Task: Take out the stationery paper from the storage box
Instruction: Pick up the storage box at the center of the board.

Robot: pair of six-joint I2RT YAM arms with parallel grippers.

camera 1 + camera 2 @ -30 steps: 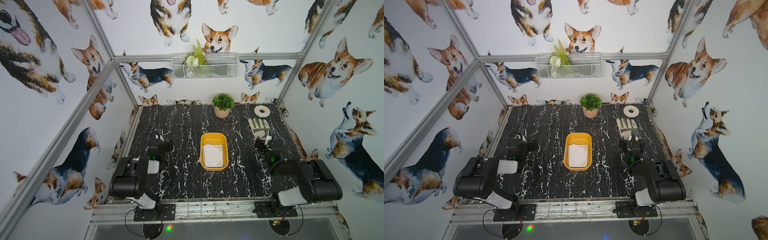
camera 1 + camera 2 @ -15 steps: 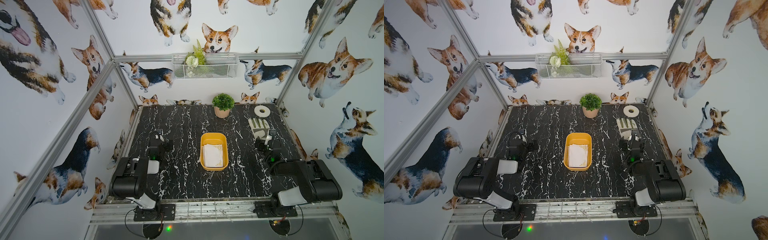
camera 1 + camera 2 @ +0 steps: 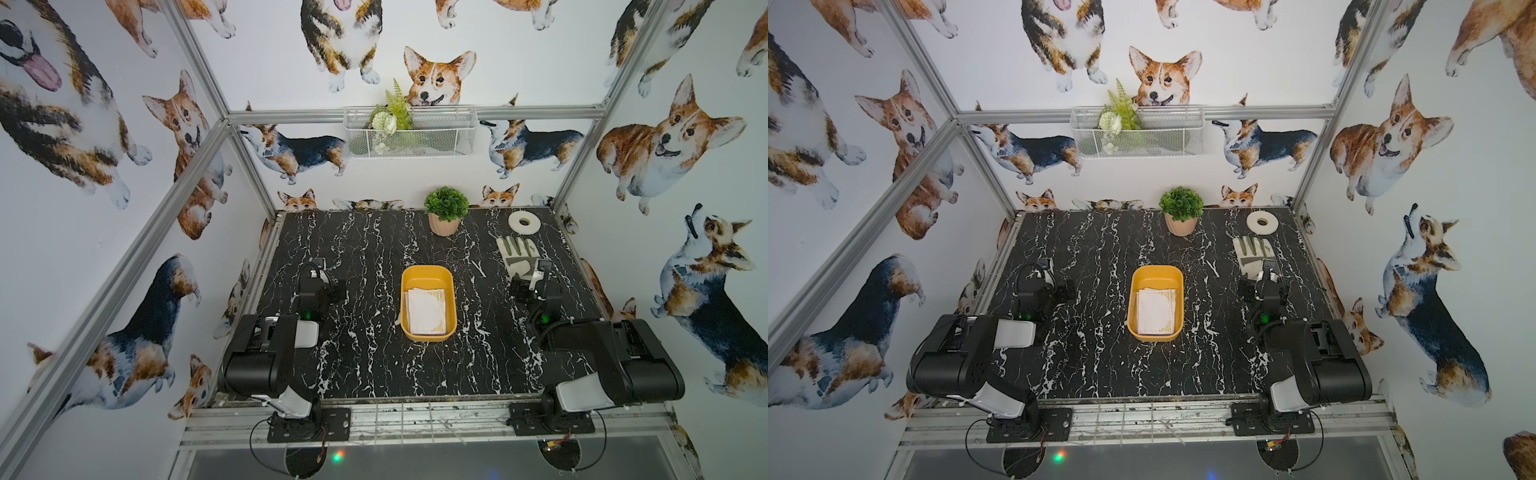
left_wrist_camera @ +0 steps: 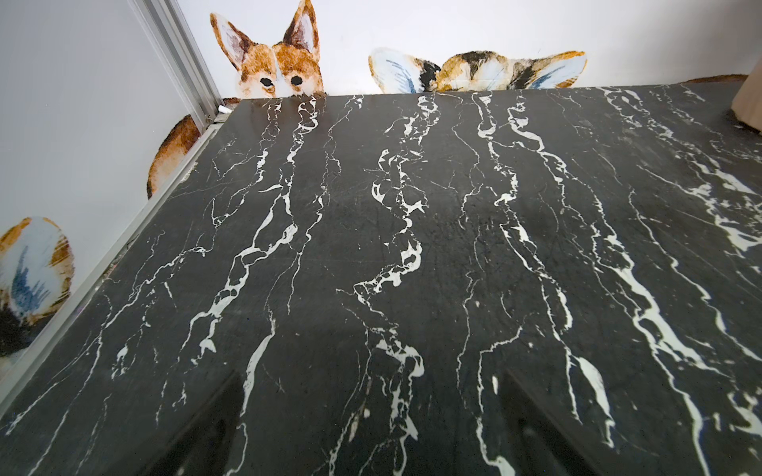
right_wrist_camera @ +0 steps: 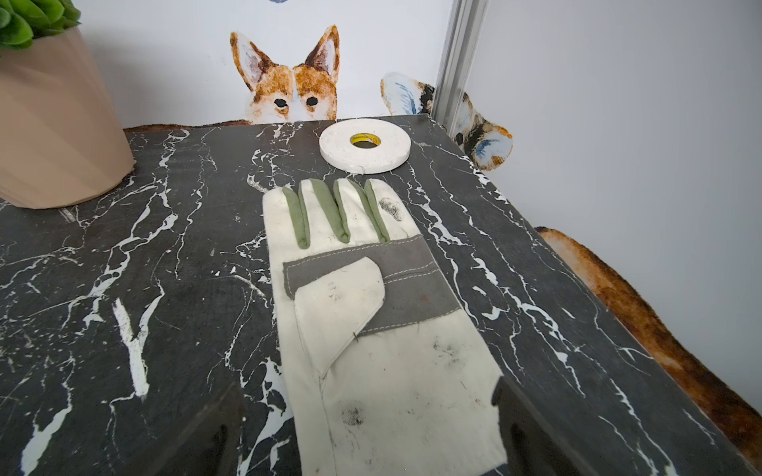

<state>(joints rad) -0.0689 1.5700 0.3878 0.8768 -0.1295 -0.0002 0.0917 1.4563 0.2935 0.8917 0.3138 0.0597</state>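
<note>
Mid-table on black white-veined marble (image 3: pixel 365 353), in both top views: a shallow yellow-orange plastic storage box (image 3: pixel 428 271), holding a loose stack of white stationery paper (image 3: pixel 426 309) with gold ornate corners, sheets slightly askew, all within the rim. Well to the box's left, the left gripper (image 4: pixel 371 375), jaws spread wide over bare marble. Well to its right, the right gripper (image 5: pixel 367 385), jaws wide apart over a white-and-grey work glove (image 5: pixel 371 329). On the back wall, a white wire basket (image 3: pixel 440 139) with a green fern (image 3: pixel 397 108) and white flower (image 3: pixel 381 121).
</note>
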